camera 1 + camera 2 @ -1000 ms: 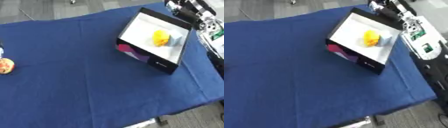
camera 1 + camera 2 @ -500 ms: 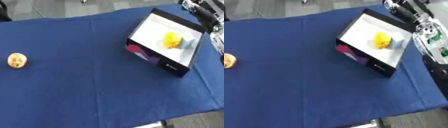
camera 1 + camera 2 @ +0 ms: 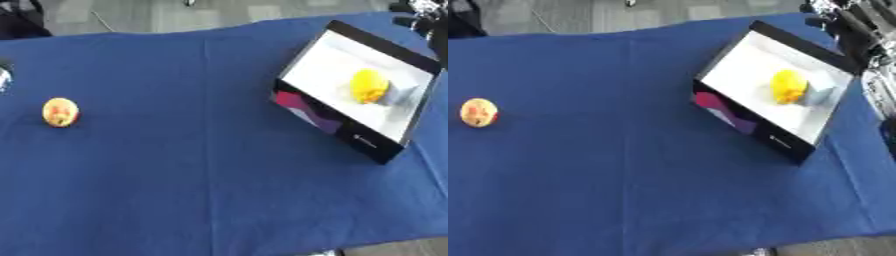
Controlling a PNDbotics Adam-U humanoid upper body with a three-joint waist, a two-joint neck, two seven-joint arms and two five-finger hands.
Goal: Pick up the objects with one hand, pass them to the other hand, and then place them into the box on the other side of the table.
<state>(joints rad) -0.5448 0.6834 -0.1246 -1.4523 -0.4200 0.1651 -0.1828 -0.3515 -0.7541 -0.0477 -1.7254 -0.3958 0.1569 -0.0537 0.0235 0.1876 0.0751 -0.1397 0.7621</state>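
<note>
A small round yellow-and-red fruit (image 3: 59, 112) lies alone on the blue cloth at the far left. At the right stands a black box (image 3: 374, 143) with a white inside, tilted askew to the table edge. In it lie a yellow object (image 3: 368, 86) and, touching it, a pale grey object (image 3: 399, 93). My right hand (image 3: 853, 26) shows at the upper right corner, beyond the box's far rim, its dark fingers stretched out and holding nothing. A silver-and-dark bit of my left hand (image 3: 3, 76) shows at the left edge, above the fruit.
The blue cloth (image 3: 192, 175) covers the whole table; its front edge runs along the bottom, with grey floor past it. Silver-white parts of my right arm (image 3: 881, 85) hang beside the table's right edge.
The camera has swung left, so the whole picture shifted right and the fruit came fully into view. Fruit and box keep their places on the cloth.
</note>
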